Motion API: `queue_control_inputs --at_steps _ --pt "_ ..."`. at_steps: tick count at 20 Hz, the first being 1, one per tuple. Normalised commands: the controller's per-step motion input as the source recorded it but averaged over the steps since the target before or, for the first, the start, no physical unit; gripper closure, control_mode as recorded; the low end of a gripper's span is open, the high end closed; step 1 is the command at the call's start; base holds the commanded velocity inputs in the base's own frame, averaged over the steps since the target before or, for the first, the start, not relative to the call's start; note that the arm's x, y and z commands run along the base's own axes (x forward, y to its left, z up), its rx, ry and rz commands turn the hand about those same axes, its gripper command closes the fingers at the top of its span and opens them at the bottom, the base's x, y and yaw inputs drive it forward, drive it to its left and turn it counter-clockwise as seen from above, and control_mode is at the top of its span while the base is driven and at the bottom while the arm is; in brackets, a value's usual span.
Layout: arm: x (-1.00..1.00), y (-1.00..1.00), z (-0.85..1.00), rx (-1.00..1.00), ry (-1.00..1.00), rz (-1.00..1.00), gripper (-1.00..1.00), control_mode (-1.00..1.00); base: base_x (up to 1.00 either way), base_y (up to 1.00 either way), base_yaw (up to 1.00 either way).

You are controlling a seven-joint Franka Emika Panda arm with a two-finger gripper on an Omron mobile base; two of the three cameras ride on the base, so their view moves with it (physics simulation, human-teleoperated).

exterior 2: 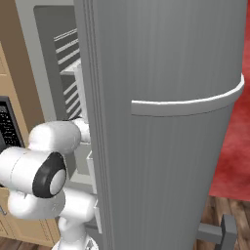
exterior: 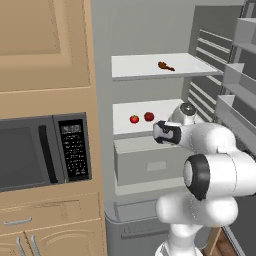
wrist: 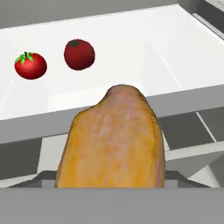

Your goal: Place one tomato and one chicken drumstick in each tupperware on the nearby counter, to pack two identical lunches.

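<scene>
Altogether two tomatoes [exterior: 141, 118], two drumsticks [wrist: 113, 142] (one in gripper [wrist: 112, 186]).

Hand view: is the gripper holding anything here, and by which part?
Yes, a chicken drumstick. It juts forward from the gripper toward the fridge shelf with two tomatoes. The hold sits at its near end; the exact contact is hidden.

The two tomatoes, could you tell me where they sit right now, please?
The two tomatoes sit side by side on the fridge's middle shelf, towards its left, one shelf below the drumstick in the left base view.
</scene>
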Motion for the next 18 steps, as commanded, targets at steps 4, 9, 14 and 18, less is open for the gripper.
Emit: queue_control_inputs --at_steps 4,9,14,18 --pt "-1.0 0.16 0.88 0.0 -0.02 0.0 1.0 -1.0 0.0 0.0 0.0" --pt "-1.0 0.24 0.85 0.0 0.0 0.03 1.0 -1.0 0.0 0.0 0.0" --pt "-1.0 0.19 0.8 0.0 -0.01 0.08 1.0 -1.0 0.0 0.0 0.0" --pt "-1.0 0.08 0.61 0.0 -0.03 0.09 1.0 -1.0 0.0 0.0 0.0"
